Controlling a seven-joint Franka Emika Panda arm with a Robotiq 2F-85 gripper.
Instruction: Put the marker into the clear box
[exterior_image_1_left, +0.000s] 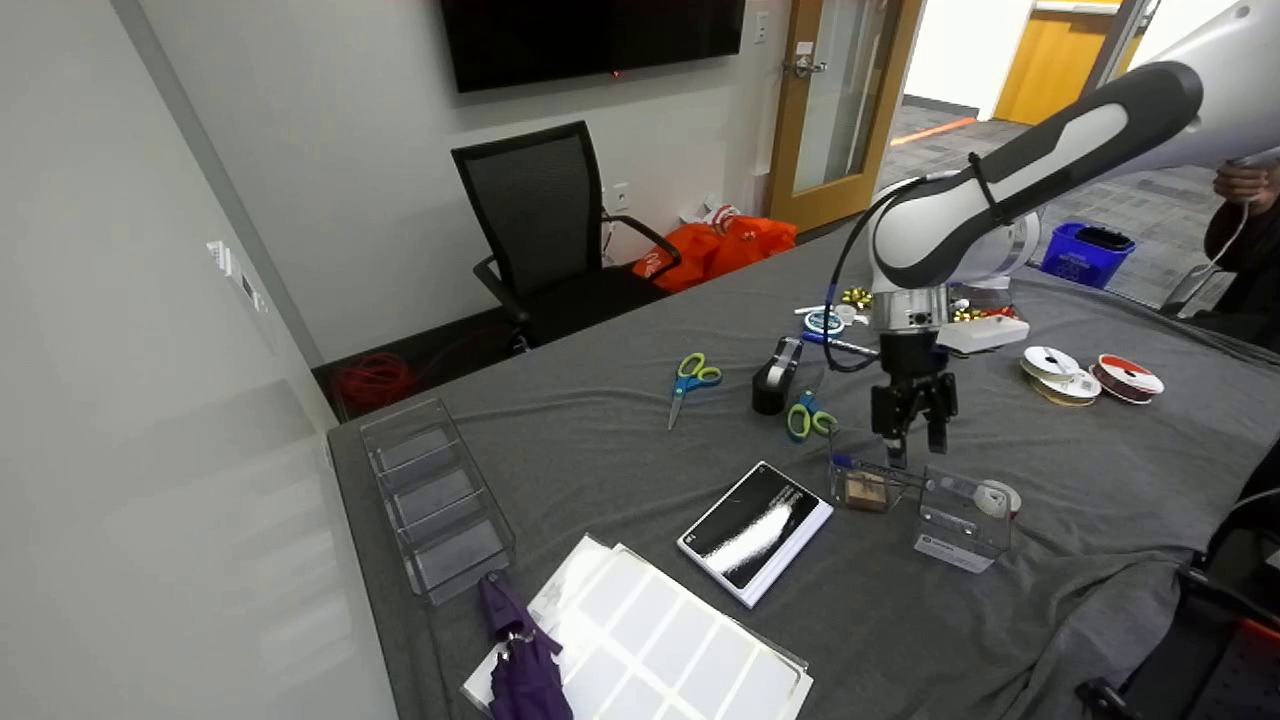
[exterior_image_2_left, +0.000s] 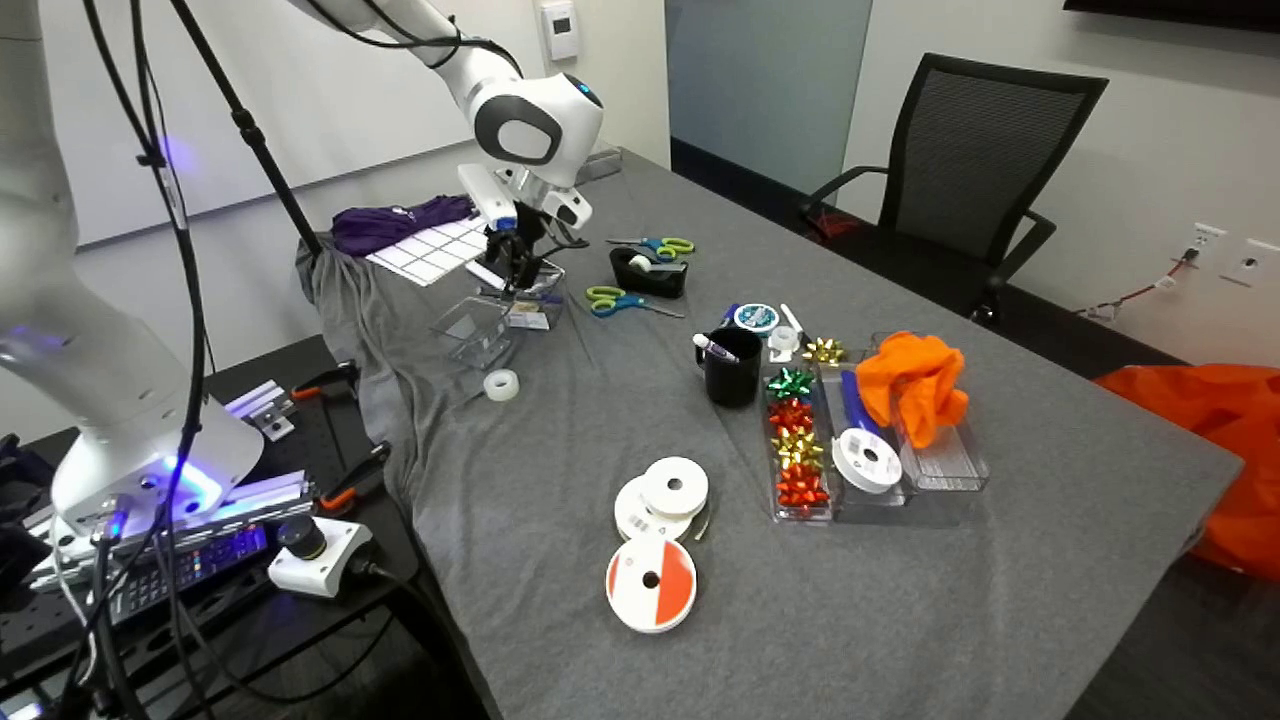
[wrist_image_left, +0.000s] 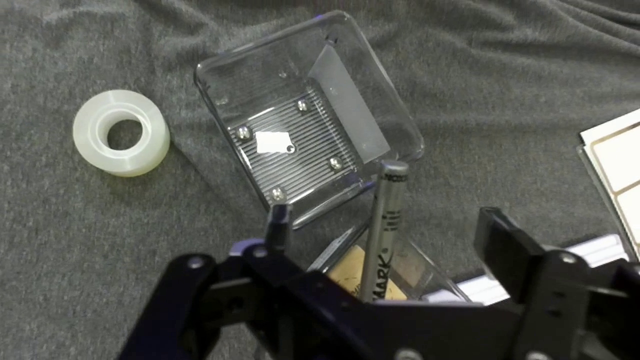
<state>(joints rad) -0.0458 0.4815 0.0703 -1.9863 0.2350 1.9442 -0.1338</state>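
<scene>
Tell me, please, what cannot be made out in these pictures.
Silver marker, lower end: hidden by the end effector, in the wrist view.
Television, top: cut off by the upper edge, in both exterior views.
Person, face: cut off by the right edge, in an exterior view.
Remote control, button symbols: too small, in an exterior view.

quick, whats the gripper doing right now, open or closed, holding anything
Gripper: open, holding nothing; in the wrist view the marker shows between the spread jaws with a gap on each side.
</scene>
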